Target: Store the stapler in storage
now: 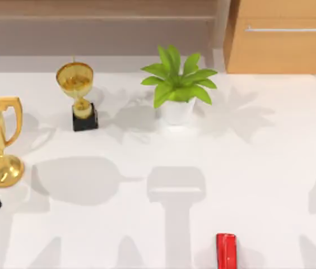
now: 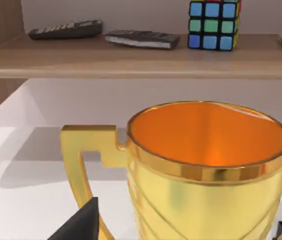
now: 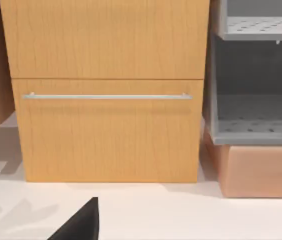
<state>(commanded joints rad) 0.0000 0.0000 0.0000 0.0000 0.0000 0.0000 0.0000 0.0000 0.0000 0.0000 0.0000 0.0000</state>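
- The stapler sits at the near edge of the surface, right of centre, well apart from the storage at the far right, whose drawer looks closed.
- Looks small, rigid and light, maybe a bit slick. We'd pinch it across its narrow sides.
- Can't tell whether either gripper is open or holding anything. Our right wrist faces the handle, so the stapler's probably behind it.

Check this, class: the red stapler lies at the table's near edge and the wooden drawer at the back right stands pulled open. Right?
Not quite. The drawer is shut, its front flush and its handle across it, as the right wrist view shows. The stapler does lie at the near edge.
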